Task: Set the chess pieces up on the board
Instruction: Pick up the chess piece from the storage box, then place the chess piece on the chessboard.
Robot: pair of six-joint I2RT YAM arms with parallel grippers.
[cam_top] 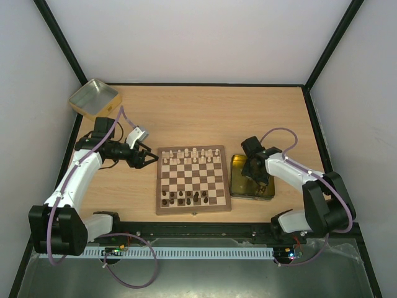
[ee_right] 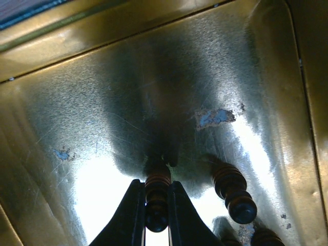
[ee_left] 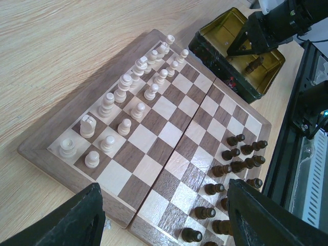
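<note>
Here, the board (cam_top: pixel 193 181) lies on the table (cam_top: pixel 267 112) beside a gold tin (cam_top: pixel 239 184), where the right gripper (ee_right: pixel 156 218) clamps a dark piece (ee_right: pixel 157 185). The left gripper (cam_top: pixel 147 158) hangs, jaws apart, at the board's left edge. Pale chess pieces (cam_top: pixel 189 155) line its far rows.

Board (cam_top: pixel 193 180) frame center, flat; cream pieces (cam_top: pixel 187 154) upright on top rows, dark pieces (cam_top: pixel 180 197) partly filling bottom rows.

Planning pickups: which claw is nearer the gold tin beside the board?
Right. Right claw is inside the tin, shut on a dark piece; left claw is across the board.
</note>
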